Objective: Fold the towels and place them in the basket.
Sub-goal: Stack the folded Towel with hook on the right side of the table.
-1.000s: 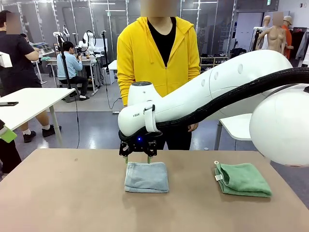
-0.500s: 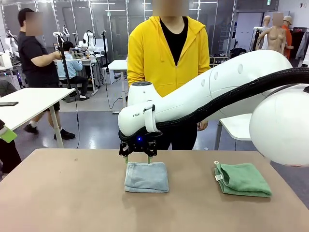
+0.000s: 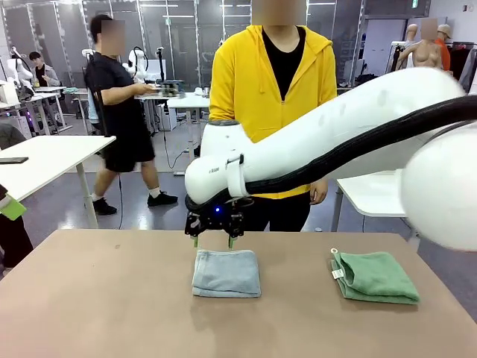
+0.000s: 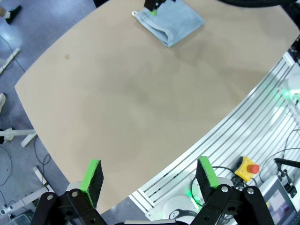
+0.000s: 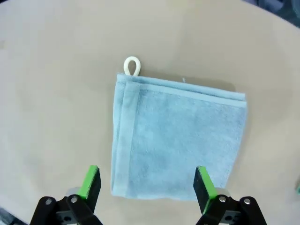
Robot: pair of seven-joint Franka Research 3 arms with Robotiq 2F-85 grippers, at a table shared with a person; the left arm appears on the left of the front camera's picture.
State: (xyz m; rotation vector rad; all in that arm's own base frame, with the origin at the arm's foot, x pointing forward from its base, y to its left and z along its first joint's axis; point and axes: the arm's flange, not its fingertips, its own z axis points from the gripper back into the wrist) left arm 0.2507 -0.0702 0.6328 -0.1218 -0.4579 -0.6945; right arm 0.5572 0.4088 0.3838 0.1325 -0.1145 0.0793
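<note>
Hovering above the folded blue towel [image 3: 226,272], the right hand [image 3: 212,238] (fingers apart) touches nothing.

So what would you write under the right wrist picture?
Open right tool hovering over the folded blue-grey towel on the table.

Front view faces across the bench [image 3: 112,298] toward the person. Right wrist view looks straight down, close above the blue-grey towel [image 5: 178,145]; left wrist view shares it from afar.
</note>
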